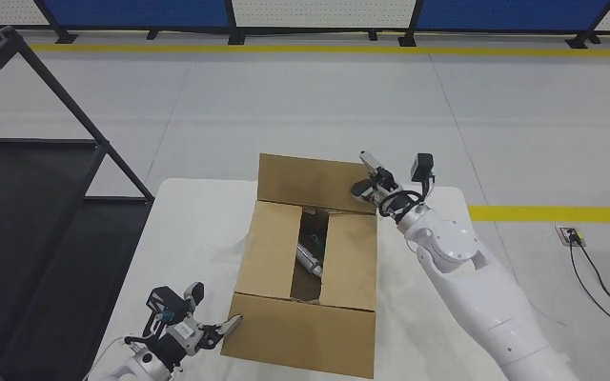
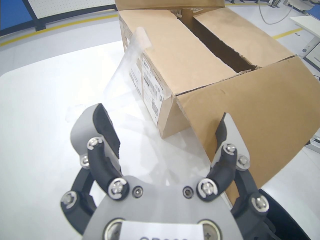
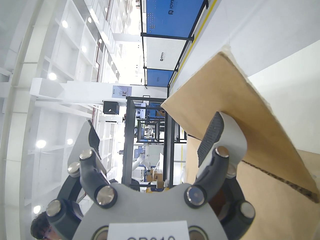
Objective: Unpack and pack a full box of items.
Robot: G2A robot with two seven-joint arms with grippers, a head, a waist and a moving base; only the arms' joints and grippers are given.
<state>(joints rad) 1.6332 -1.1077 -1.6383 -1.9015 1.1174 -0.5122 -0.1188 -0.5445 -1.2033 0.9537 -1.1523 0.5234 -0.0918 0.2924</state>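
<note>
**Box half open, both pincers free, flaps in the way**

The brown cardboard box [image 1: 272, 252] stands in the middle of the white table [image 1: 191, 229]. Its far flap [image 1: 305, 179] is raised and its near flap [image 1: 300, 333] is folded out towards the robot. The two side flaps lie across the top, leaving a narrow gap where a few items [image 1: 310, 250] show inside.

The left pincer [image 2: 162, 116] is spread wide and grasps nothing. It sits low by the box's near corner, with one finger just beside the near flap. The right pincer [image 3: 153, 119] is also released, with one finger at the far flap's corner. I cannot tell whether it touches.

The main risk is the loose strip of clear tape [image 2: 130, 71], which hangs from the box's side down onto the table beyond the left fingers. It could stick to a pad and drag the box. Pushing on either flap may slide the light carton rather than bend the fold. The side flaps probably block any reach inside until they are folded back.

A black metal frame [image 1: 57, 190] stands beside the table, well apart from the box.
</note>
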